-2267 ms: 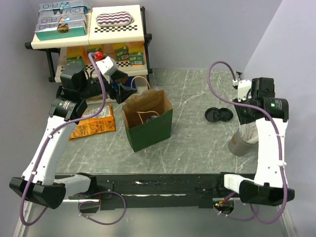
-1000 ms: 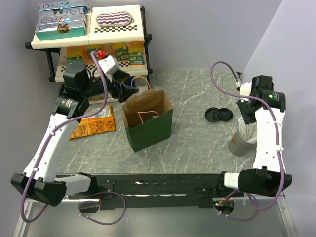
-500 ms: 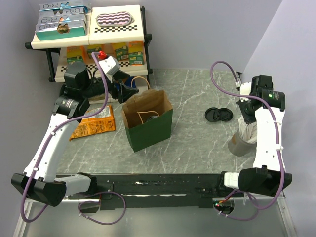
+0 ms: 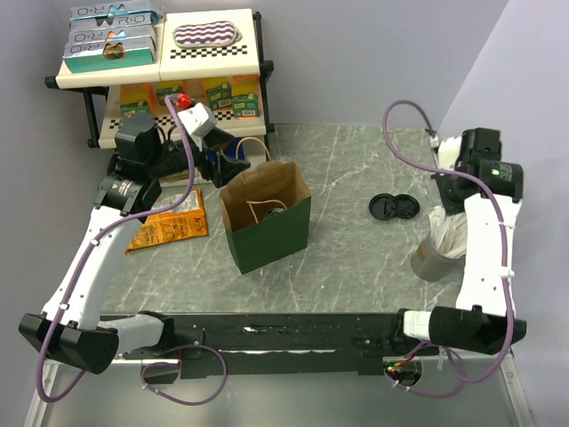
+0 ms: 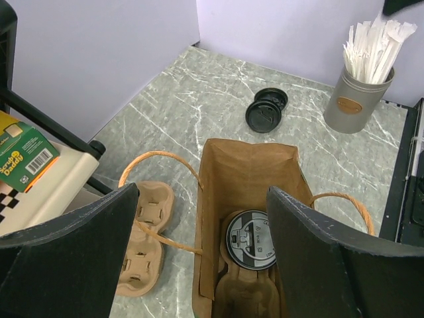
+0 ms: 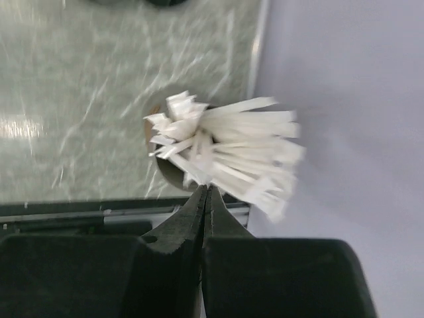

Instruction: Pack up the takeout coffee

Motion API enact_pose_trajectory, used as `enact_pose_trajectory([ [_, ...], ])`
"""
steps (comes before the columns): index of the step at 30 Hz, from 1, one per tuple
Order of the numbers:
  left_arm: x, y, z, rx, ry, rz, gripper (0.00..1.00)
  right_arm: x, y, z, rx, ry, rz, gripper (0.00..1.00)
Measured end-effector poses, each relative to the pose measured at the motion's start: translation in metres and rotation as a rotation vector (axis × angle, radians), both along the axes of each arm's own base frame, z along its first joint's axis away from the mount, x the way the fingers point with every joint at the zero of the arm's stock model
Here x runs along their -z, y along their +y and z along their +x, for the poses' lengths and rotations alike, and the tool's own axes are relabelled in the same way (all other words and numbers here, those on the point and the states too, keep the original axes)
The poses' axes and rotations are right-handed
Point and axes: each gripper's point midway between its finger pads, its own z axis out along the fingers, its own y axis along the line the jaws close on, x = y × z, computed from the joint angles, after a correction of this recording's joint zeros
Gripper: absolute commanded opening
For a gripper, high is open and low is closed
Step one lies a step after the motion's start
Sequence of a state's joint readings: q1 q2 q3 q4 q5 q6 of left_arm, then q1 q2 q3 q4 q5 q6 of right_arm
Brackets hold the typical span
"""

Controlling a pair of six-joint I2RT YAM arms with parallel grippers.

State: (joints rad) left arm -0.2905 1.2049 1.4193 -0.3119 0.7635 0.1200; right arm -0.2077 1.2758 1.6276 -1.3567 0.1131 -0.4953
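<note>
Paper bag (image 5: 248, 165) — lidded coffee (image 5: 250, 240) inside

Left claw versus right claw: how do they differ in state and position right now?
The left claw stands wide open; the right claw is shut, fingers pressed together. The left claw hovers over the open paper bag, looking down on the lidded cup inside; the right claw's tip is at the straws in the grey tin. Whether the right claw pinches a straw cannot be told. Both are black.

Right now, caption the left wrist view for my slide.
Open left gripper hovers over the paper bag holding a black-lidded cup in its pulp carrier.
</note>
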Motion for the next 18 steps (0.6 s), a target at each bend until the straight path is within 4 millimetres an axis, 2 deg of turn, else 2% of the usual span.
enact_pose_trajectory([
  [2,0.0,0.0,0.0,0.0,0.0,0.0,0.84,-0.025,-0.001,0.004,0.001,-0.081,-0.018,0.0],
  [8,-0.001,0.0,0.001,-0.005,0.006,0.005,0.84,-0.13,0.002,-0.002,-0.002,-0.424,-0.078,0.0],
  [12,-0.017,0.004,0.01,-0.044,-0.016,0.018,0.85,-0.197,0.024,-0.011,-0.081,-0.665,-0.047,0.0],
  [13,-0.019,0.005,0.012,-0.051,-0.022,0.019,0.86,-0.202,0.028,-0.012,-0.097,-0.685,-0.035,0.0],
  [15,-0.03,0.009,0.018,-0.089,-0.039,0.026,0.87,-0.216,0.053,-0.017,-0.188,-0.753,0.047,0.0],
  [18,-0.043,0.019,0.026,-0.167,-0.063,0.037,0.88,-0.226,0.081,-0.022,-0.286,-0.815,0.152,0.0],
])
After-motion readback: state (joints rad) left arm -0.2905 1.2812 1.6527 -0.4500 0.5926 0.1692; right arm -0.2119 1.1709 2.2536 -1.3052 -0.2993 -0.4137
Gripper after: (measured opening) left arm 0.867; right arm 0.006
